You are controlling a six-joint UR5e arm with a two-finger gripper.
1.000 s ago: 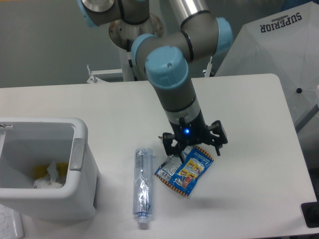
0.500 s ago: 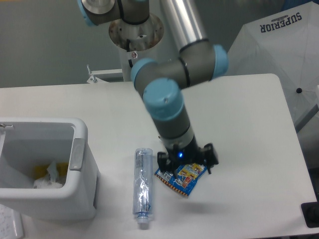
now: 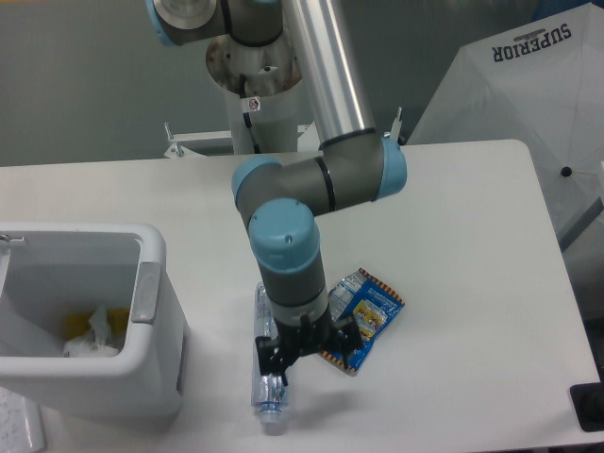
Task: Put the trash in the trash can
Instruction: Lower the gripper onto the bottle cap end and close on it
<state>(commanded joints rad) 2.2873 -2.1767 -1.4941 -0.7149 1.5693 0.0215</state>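
The gripper (image 3: 307, 354) is now lower and more to the left than it was a second ago. Back then it hung right over the blue snack packet (image 3: 363, 319). Now it sits low over the clear bottle (image 3: 269, 387), between the bottle and the packet. The arm (image 3: 288, 274) bends further forward and covers the top part of the bottle. More of the packet shows now, since the gripper now hides only its left part. The packet's near left edge is now behind the gripper.
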